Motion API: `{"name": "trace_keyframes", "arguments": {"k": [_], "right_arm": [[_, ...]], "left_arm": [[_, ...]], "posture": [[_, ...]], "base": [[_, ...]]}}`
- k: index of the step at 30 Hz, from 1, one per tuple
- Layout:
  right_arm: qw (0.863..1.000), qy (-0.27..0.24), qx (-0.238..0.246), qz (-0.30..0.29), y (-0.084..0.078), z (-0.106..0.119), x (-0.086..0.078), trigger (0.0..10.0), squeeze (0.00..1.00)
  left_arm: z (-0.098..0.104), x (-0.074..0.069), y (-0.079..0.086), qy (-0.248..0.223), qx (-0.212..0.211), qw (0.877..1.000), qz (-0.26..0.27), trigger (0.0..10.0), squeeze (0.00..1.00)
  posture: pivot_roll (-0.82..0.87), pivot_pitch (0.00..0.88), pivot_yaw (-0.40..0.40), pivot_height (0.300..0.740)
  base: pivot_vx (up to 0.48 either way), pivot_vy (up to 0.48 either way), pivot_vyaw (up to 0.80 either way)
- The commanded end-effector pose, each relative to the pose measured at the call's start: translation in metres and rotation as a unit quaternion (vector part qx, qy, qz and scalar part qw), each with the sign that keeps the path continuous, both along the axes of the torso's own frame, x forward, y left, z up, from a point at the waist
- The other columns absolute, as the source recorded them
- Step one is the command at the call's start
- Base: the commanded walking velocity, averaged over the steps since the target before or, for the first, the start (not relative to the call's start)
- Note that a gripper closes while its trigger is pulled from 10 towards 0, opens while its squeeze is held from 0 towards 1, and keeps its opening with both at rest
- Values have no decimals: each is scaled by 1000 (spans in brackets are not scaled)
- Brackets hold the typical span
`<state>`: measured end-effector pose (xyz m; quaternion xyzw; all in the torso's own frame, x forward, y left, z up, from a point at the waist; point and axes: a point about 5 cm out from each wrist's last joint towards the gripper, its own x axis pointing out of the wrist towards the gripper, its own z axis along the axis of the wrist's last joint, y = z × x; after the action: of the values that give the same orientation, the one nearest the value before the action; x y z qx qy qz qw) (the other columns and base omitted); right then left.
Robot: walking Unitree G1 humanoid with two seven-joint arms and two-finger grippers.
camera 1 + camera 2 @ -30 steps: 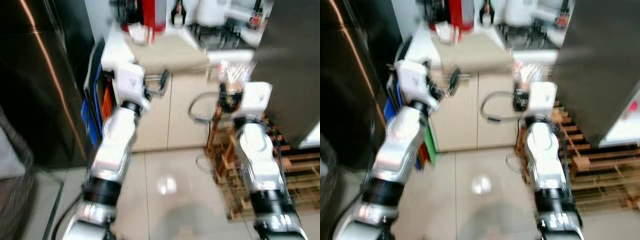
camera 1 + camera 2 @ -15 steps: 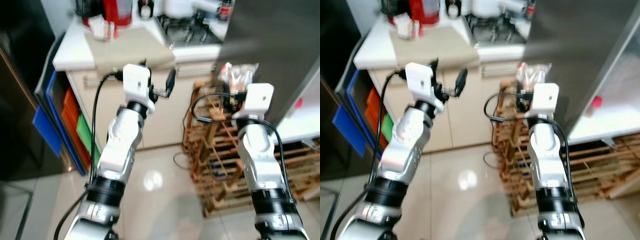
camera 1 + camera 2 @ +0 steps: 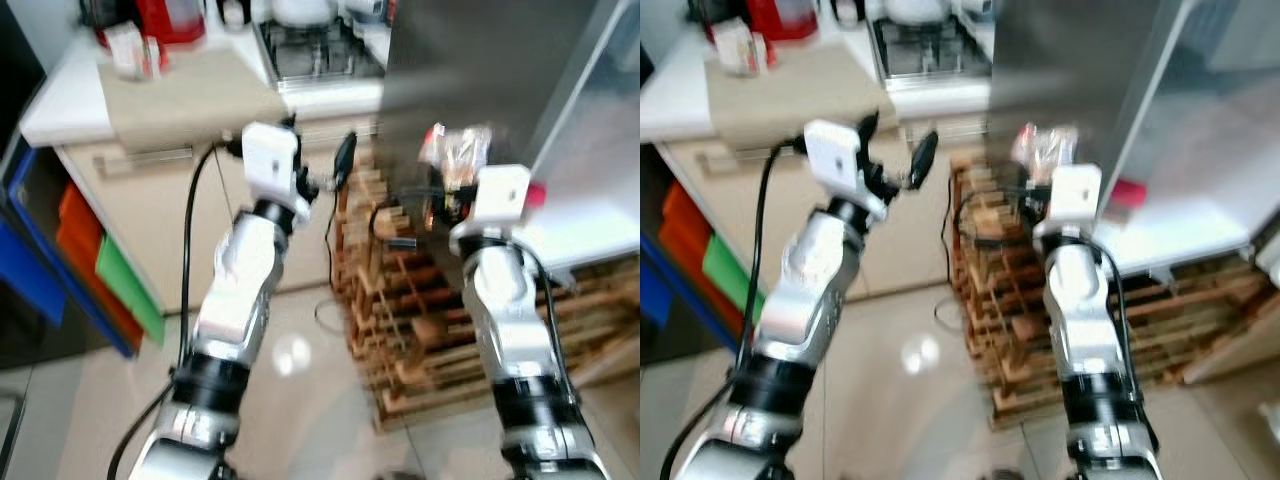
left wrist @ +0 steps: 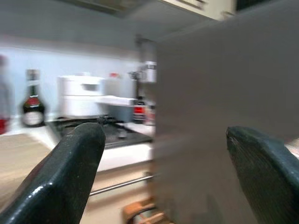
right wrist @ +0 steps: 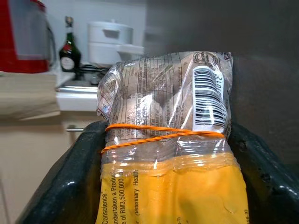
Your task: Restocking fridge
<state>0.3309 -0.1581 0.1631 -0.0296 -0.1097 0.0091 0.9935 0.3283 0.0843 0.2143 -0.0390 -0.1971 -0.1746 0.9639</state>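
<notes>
Right wrist view: our right gripper (image 5: 163, 154) clamps the packet (image 5: 169, 140); left gripper (image 4: 163, 168) released; its slick plastic may slip near the fridge (image 3: 470, 60).

A white kitchen counter (image 3: 60, 105) is seen beyond the left gripper (image 3: 318, 165). A beige rectangular mat (image 3: 185, 95) is laid on it, just behind that gripper, with a red appliance (image 3: 170, 15) and a small blurred carton (image 3: 125, 52) set at the mat's far edge. Farther along, a black gas hob (image 3: 315, 60) is set into the counter, with a white pot (image 4: 79, 95) on it. A dark bottle (image 4: 32, 100) stands beside the hob.
</notes>
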Motion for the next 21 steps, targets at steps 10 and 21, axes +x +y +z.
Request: {"name": "trace_keyframes", "arguments": {"k": [10,21], "right_arm": [[1000,-12,1,6,3,7,2,0,0],[1000,-10,1,5,2,7,2,0,0]], "left_arm": [[0,3,3,7,7,1000,14,10000,0],[-3,2,-1,5,21,1000,-4,10000,0]], "posture": [[-91,0,19,740],[-98,0,28,740]], "base": [[-241,-313,0],[-27,-204,0]]}}
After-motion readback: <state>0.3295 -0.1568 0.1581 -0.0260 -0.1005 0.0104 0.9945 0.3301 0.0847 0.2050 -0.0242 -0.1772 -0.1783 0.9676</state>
